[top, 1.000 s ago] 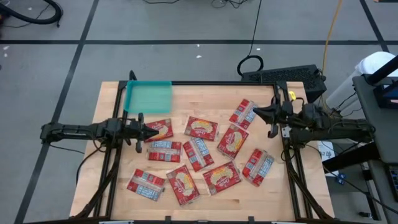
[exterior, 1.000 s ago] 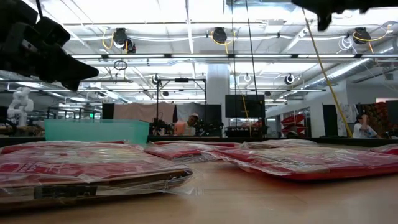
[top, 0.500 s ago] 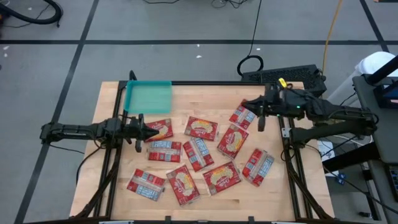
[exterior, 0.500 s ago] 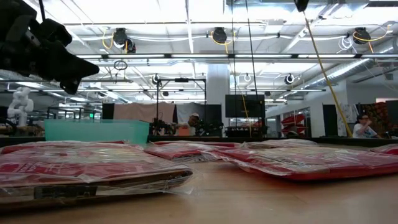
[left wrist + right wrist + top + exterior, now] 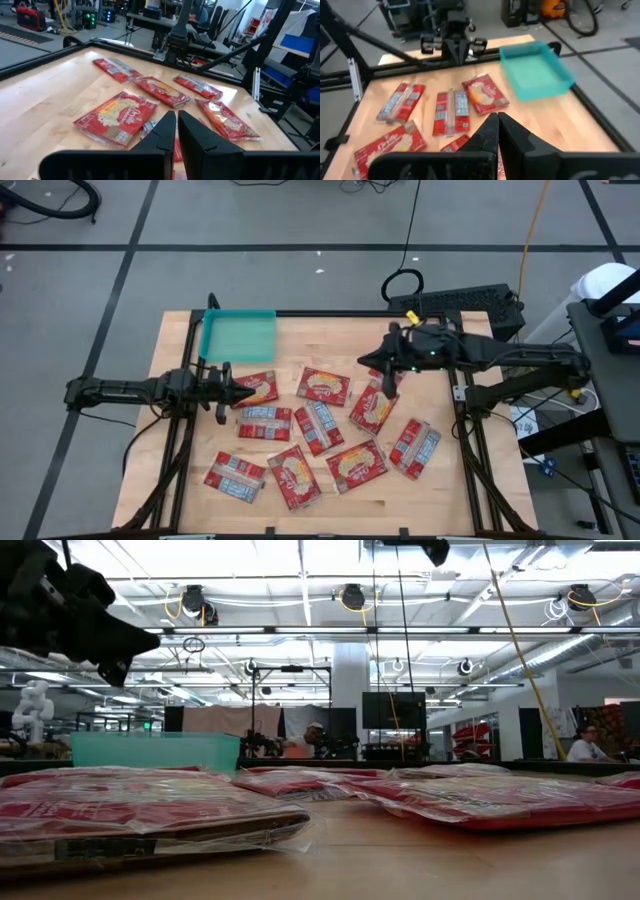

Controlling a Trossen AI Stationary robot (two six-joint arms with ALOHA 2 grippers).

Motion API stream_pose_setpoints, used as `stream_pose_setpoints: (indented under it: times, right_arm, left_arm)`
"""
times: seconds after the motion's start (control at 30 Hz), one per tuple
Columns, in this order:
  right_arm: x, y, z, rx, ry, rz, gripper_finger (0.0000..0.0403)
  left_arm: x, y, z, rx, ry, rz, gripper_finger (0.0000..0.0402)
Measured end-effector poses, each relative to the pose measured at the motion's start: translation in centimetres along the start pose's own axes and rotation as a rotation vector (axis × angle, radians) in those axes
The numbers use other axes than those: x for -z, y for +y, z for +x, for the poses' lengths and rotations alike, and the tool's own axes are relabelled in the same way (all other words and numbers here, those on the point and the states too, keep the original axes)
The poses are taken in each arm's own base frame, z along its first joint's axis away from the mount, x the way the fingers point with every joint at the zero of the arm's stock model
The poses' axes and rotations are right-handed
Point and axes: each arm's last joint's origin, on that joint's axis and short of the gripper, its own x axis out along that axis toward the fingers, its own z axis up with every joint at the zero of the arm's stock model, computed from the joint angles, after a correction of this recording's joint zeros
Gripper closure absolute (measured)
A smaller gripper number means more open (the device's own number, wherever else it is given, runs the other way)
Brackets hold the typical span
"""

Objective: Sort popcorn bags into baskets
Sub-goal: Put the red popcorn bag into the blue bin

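Several red popcorn bags [image 5: 323, 386] lie flat and scattered over the wooden table, also seen in the left wrist view [image 5: 117, 116] and the right wrist view [image 5: 484, 93]. The teal basket [image 5: 238, 335] stands at the far left corner with nothing in it [image 5: 535, 70]. My left gripper [image 5: 247, 393] hovers level at the left side, shut, its tips beside a bag [image 5: 262, 386]. My right gripper [image 5: 364, 362] is shut and hangs high over the far right bags, slanting down toward the table's middle. Its body partly hides one bag [image 5: 380, 370].
Black frame rails [image 5: 465, 420] run along the table's left and right sides. A black box [image 5: 460, 302] with cables sits just past the far right corner. Bare wood shows along the far edge between basket and bags [image 5: 320, 340]. People stand in the room beyond [image 5: 583, 743].
My right gripper has swung from the table's right edge toward the middle, tipping its nose downward, and has stayed shut. My left gripper has kept its place and rolled a little about its own line. The bags and basket have not moved.
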Motion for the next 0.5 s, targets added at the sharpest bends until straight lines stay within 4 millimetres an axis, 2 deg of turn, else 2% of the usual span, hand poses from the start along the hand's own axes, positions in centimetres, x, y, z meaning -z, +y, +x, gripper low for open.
stream_pose_setpoints:
  times: [0.1,0.17,0.5]
  right_arm:
    - [0.4,0.0,0.2,0.004,0.043,0.002,0.0403]
    - [0.7,-0.1,0.2,0.006,0.075,0.001,0.0403]
    - [2.1,-2.1,-0.6,0.071,0.233,0.028,0.0403]
  left_arm:
    - [-0.7,-0.3,0.0,0.05,-0.044,0.007,0.0378]
    - [-1.8,-0.6,-0.2,0.055,-0.06,0.009,0.0378]
    - [-11.2,-2.7,-1.0,-0.069,0.081,0.089,0.0378]
